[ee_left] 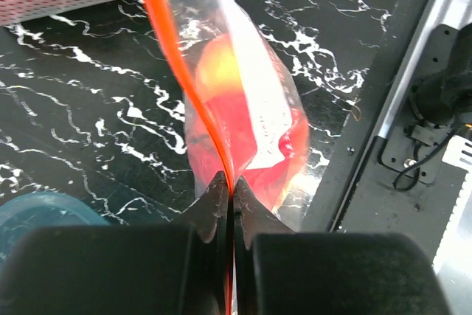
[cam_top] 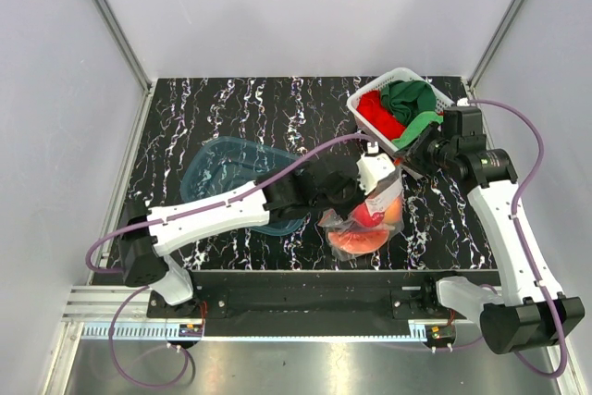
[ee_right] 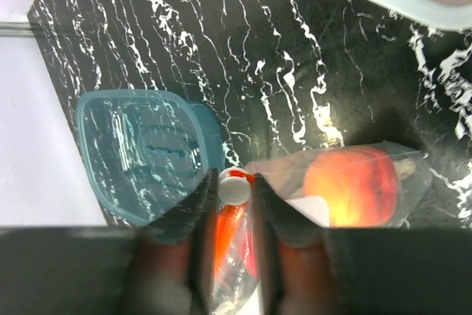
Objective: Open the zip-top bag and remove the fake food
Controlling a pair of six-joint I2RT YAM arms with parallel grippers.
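Note:
The zip-top bag is held up off the black marble table, between the two arms at the front middle. It holds the fake food: a red fruit and an orange-peach fruit. My left gripper is shut on the orange-red zip strip; the left wrist view shows its jaws pinching the strip, with the bag hanging beyond. My right gripper is closing on the white zip slider at the strip's end, with the peach fruit visible inside the bag.
A translucent blue tub lies left of the bag, partly under my left arm, and also shows in the right wrist view. A white basket with red and green cloths stands at the back right, close to my right gripper.

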